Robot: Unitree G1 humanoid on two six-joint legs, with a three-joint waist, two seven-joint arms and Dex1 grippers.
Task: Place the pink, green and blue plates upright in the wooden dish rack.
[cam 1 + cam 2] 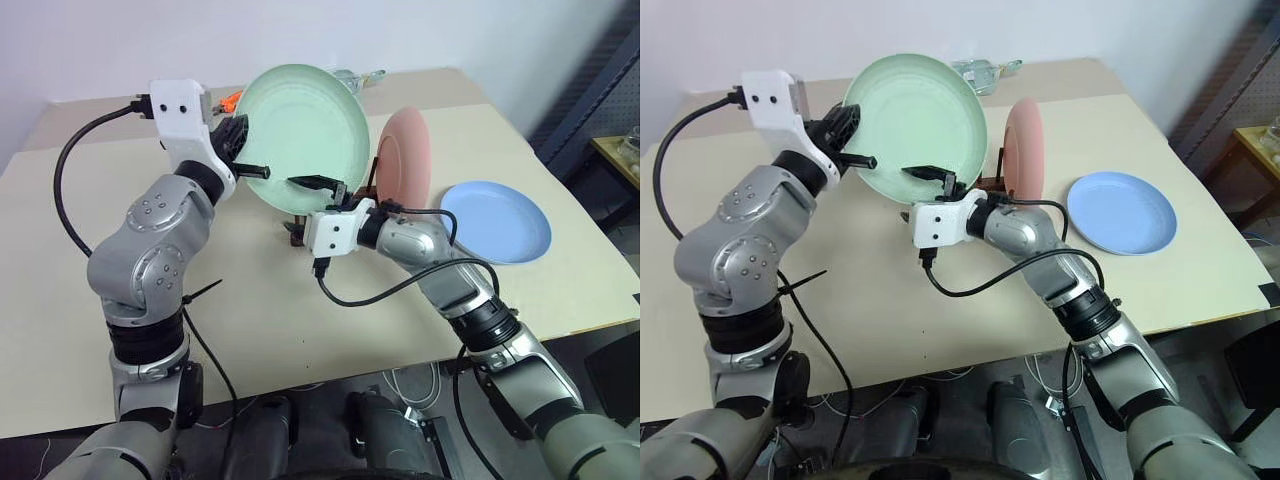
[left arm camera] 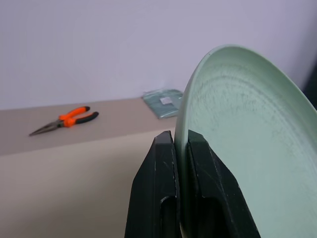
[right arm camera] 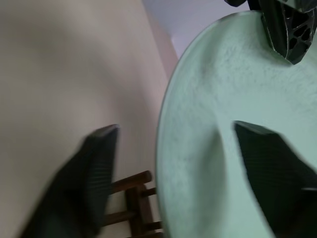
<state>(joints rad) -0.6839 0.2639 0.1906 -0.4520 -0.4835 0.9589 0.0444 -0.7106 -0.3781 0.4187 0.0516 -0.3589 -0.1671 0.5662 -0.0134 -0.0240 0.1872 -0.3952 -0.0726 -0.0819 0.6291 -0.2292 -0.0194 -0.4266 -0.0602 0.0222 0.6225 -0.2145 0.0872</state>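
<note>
Above the wooden dish rack [image 3: 131,201], the left gripper [image 2: 181,148] is pinching the green plate's [image 1: 305,135] rim, holding it raised on edge. The right gripper [image 3: 173,148] is straddling that plate's lower edge, fingers spread, not yet clamped. The pink plate [image 1: 408,157] is standing upright in the rack; the blue plate [image 1: 497,221] is lying flat beside the rack.
</note>
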